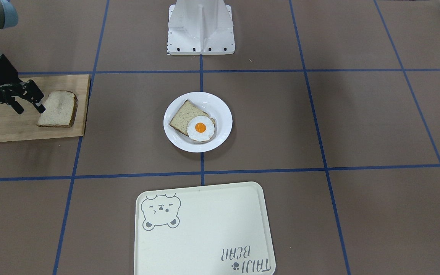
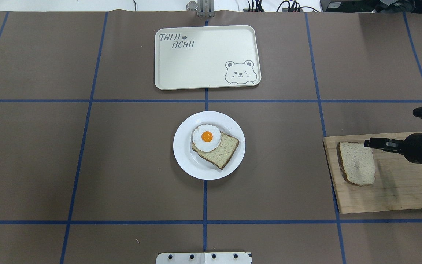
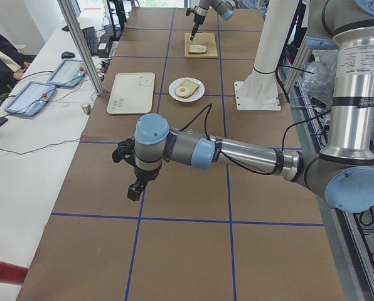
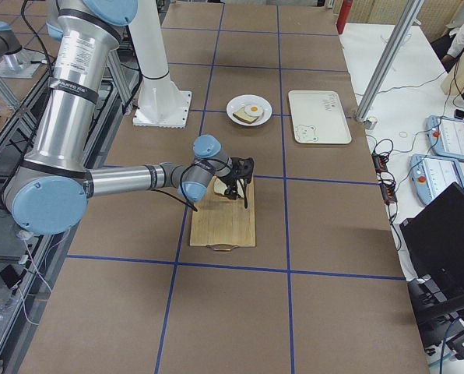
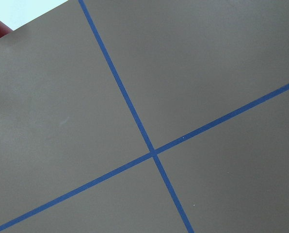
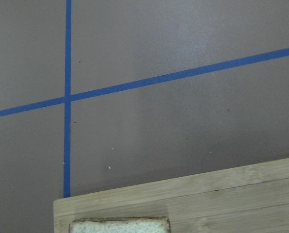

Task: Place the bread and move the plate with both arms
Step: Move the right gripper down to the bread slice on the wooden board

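One slice of bread (image 1: 57, 109) lies on a wooden board (image 1: 10, 128) at the table's right end; it also shows in the overhead view (image 2: 357, 163). My right gripper (image 1: 33, 110) is open and tilted down at the slice's outer edge, one fingertip (image 1: 42, 109) touching or almost touching it. The white plate (image 1: 222, 109) sits mid-table and carries the second slice (image 1: 181, 116) with a fried egg (image 1: 200, 129) on it. My left gripper (image 3: 134, 187) hangs over bare table far to the left, seen only in the left side view; it is open.
A cream tray with a bear drawing (image 1: 204, 229) lies beyond the plate, on the side away from the robot. The white fixed base (image 1: 201, 28) stands on the robot's side. Blue tape lines grid the brown table. The right wrist view shows the board's corner (image 6: 207, 194).
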Controlling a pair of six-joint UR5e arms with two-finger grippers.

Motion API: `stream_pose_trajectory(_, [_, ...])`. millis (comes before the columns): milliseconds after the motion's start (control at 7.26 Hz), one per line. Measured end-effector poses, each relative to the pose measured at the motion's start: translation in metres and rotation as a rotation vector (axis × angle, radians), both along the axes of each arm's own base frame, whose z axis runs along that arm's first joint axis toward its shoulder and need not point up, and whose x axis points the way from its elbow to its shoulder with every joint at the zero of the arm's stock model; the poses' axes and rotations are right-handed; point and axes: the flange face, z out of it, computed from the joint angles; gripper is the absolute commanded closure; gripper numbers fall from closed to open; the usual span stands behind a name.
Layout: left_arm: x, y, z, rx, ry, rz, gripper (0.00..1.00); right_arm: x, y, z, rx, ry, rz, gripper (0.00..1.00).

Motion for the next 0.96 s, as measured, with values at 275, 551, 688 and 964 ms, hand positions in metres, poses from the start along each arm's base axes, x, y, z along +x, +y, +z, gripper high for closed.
stream_pose_trajectory(275, [0.000,0.000,0.000,0.000,0.000,0.000,0.02,-0.011,0.008,0.007,0.006,0.024,-0.006,0.29])
stream_pose_trajectory(551, [0.000,0.000,0.000,0.000,0.000,0.000,0.02,-0.020,0.014,0.014,0.015,0.047,-0.012,0.32])
stream_pose_trajectory(688, [0.000,0.000,0.000,0.000,0.000,0.000,0.02,-0.022,0.016,0.019,0.016,0.060,-0.012,0.39])
stream_pose_trajectory(964, [0.000,0.000,0.000,0.001,0.000,0.000,0.02,-0.024,0.022,0.026,0.019,0.082,-0.015,0.68])
